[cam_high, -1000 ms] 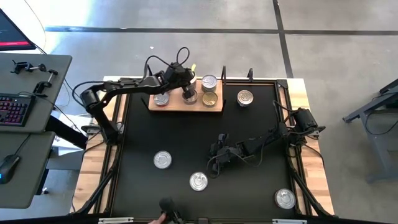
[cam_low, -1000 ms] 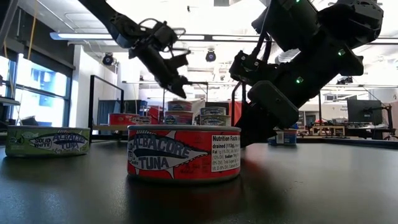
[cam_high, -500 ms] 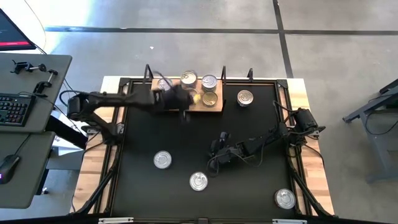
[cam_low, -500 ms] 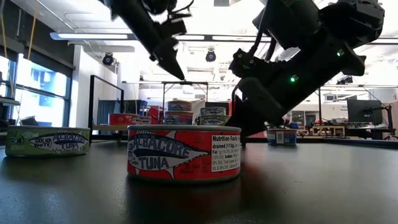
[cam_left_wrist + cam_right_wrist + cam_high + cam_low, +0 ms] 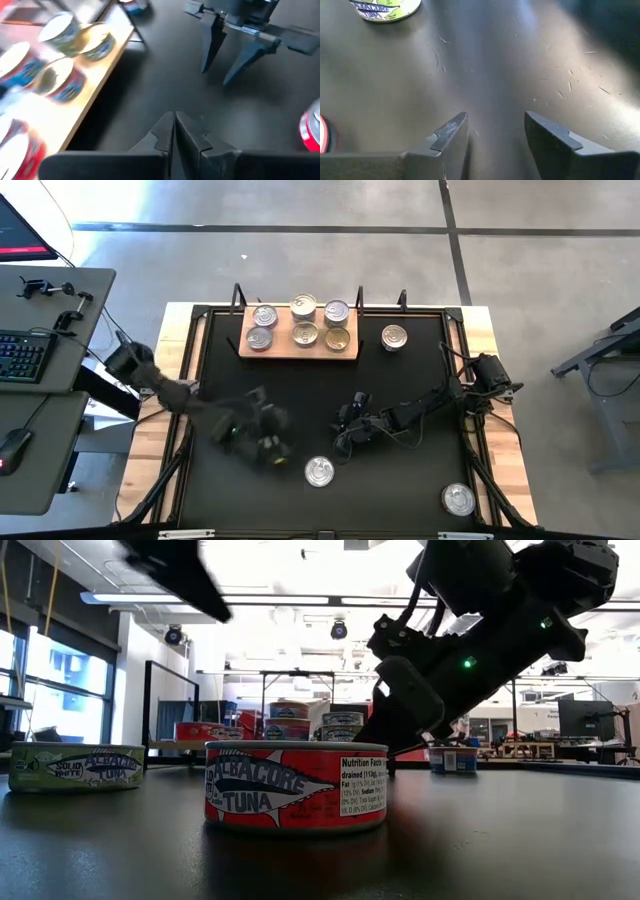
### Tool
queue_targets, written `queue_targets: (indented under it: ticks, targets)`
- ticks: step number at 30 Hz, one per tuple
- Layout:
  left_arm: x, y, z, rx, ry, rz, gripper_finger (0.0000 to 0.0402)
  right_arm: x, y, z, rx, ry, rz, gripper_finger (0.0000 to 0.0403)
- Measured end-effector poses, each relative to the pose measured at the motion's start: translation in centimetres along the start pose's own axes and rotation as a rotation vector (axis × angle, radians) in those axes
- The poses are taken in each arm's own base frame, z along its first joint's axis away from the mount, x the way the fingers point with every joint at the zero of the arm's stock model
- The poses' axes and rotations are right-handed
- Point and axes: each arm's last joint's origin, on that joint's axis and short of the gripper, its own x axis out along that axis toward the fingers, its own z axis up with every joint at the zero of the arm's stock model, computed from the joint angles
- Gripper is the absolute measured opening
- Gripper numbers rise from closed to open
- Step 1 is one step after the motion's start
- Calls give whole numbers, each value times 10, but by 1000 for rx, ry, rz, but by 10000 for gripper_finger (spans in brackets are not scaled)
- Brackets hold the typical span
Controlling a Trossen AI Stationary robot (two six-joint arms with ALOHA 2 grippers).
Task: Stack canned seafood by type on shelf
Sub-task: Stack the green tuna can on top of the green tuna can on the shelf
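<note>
Reaching for loose tins: left gripper (image 5: 262, 430), fingers together, must open; right gripper (image 5: 352, 420) waits, fingers apart, mid-counter.

Black table (image 5: 420, 480) carries shelf (image 5: 300, 352) and 4 loose tins (image 5: 319, 471).

From above, we see the left hand (image 5: 262, 442) only as a dark smear over the bench (image 5: 420, 380), hiding whatever lies beneath it. In the left wrist view the tins (image 5: 60, 80) on the shelf (image 5: 95, 107) are blurred, labels unreadable, and a red tin (image 5: 312, 131) is cut by the edge. In the right wrist view a green-labelled tin (image 5: 385, 9) is cropped. In the low view the shelf's far tins (image 5: 300, 725) are too small to read.
</note>
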Motion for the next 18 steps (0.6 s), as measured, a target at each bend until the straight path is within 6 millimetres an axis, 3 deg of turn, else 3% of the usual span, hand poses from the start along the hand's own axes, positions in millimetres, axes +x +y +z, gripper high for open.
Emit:
queue_targets:
  ticks: [5, 10, 13, 18]
  targets:
    - [-49, -14, -38, -157, -44, 40, 9, 0, 0, 0, -4, 0, 0, 188]
    - [-77, -17, -64, -275, -47, 25, 9, 0, 0, 1, -25, -5, 2, 188]
    - [-77, -18, -79, -326, -61, 29, 9, 0, 1, 2, -31, -19, 8, 188]
    - [-48, -11, -116, -459, 6, 82, 9, 0, 1, 4, -33, -33, 12, 188]
